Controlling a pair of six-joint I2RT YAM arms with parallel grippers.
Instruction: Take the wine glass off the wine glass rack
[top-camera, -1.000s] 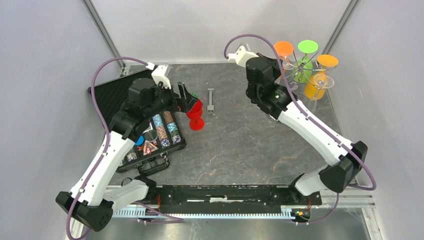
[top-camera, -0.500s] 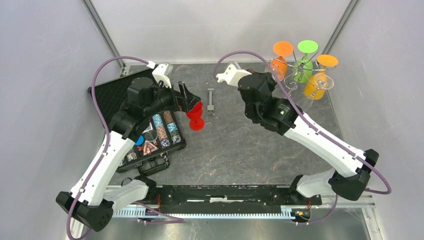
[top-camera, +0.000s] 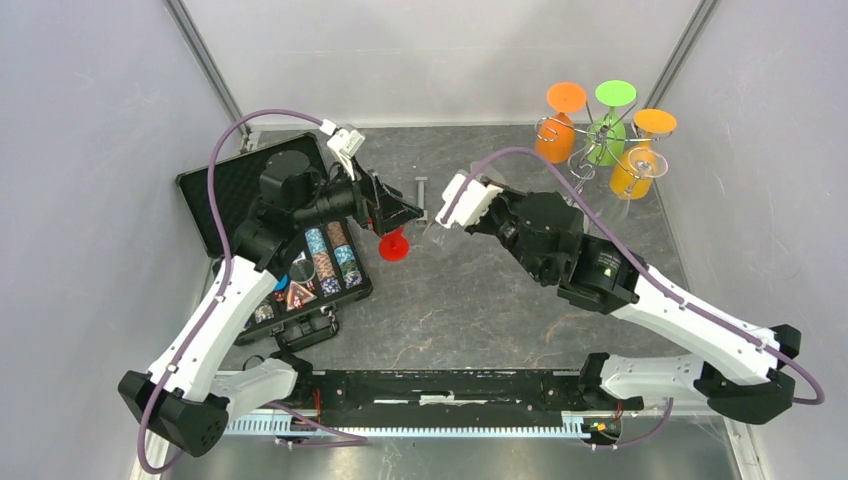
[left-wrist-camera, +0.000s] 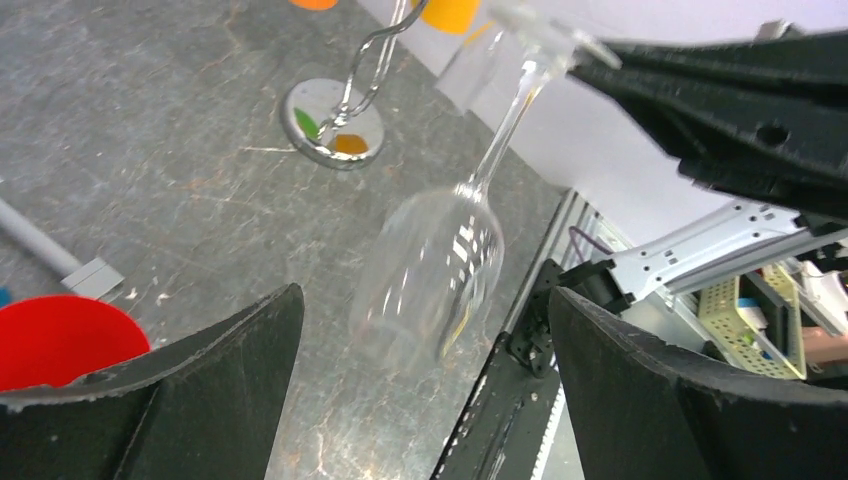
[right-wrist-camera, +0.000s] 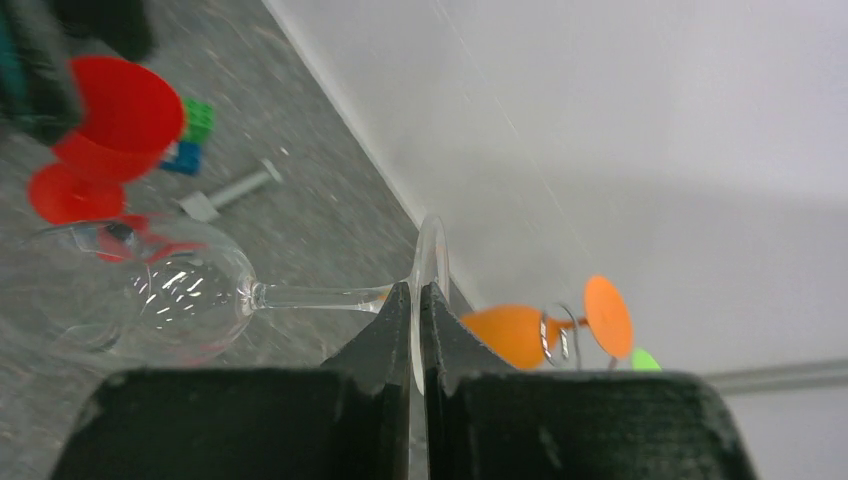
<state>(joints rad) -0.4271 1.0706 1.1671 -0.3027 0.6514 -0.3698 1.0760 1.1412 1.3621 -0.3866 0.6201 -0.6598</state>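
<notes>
Over the middle of the table (top-camera: 480, 290), the right gripper (right-wrist-camera: 415, 300) is pinching the foot of the clear wine glass (right-wrist-camera: 190, 295), holding it tipped sideways, well apart from the wine glass rack (left-wrist-camera: 333, 122); the left gripper (left-wrist-camera: 425, 340) is gaping wide near a red cup (top-camera: 393, 245), grasping nothing.

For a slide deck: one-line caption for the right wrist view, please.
Right gripper pinches the clear wine glass by its foot, held sideways, with a red glass beyond.
</notes>
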